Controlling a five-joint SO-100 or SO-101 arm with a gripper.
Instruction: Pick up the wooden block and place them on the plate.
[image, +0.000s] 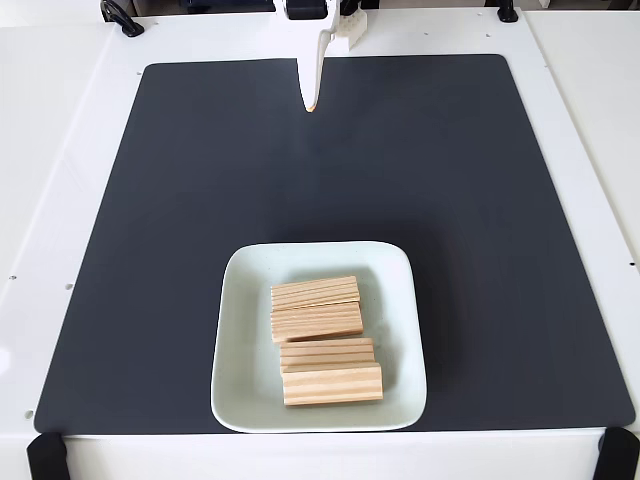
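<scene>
A: What's in the plate (243, 330)?

B: Four blocks, lying flat in a row from back to front. The first block (315, 292) is at the back, the second block (317, 322) just in front of it, the third block (327, 354) next, and the fourth block (332, 384) nearest the front rim, touching the third.

A: Where is the plate?

B: On the dark mat (180, 220) covering the white tabletop (60, 150), near the front edge.

A: The end effector (312, 104)?

B: At the mat's far edge, well apart from the plate, fingers together, empty.
</scene>
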